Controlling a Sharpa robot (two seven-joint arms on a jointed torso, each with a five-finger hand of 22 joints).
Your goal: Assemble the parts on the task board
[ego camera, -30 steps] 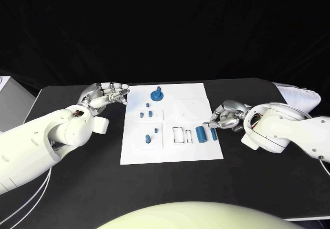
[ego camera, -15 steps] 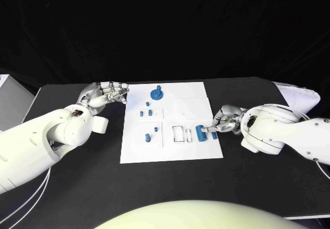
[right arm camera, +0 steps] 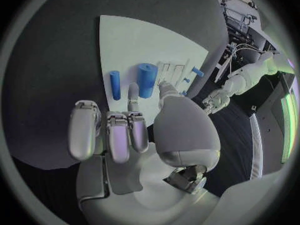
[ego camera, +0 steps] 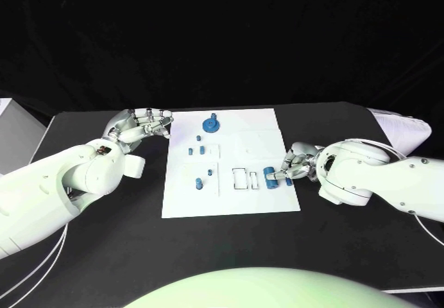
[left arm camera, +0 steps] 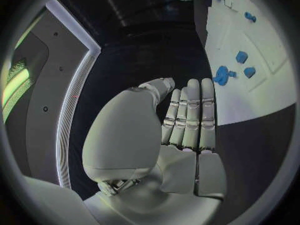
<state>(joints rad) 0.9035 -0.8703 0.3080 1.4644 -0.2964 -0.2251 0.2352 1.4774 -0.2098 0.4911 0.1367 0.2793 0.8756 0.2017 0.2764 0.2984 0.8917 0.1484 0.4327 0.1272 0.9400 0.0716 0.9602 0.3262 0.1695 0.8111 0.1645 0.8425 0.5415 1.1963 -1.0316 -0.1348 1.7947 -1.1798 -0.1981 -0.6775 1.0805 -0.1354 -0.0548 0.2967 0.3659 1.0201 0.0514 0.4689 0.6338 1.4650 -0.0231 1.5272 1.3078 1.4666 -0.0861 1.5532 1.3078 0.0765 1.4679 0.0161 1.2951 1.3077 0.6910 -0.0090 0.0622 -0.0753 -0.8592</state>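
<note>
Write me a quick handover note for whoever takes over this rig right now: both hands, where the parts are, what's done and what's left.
Left hand: holds nothing, fingers apart, raised beside the task board's far left corner.
Right hand: at the board's right edge, fingertips at the thick blue cylinder; no firm grip visible.
Parts: thin blue rod lies beside the cylinder; round blue piece sits at the far end; small blue pieces in the left panels.
Done: cannot tell which parts are seated.
Left: probably the cylinder and rod still need placing; two white slots beside them look unfilled.
</note>
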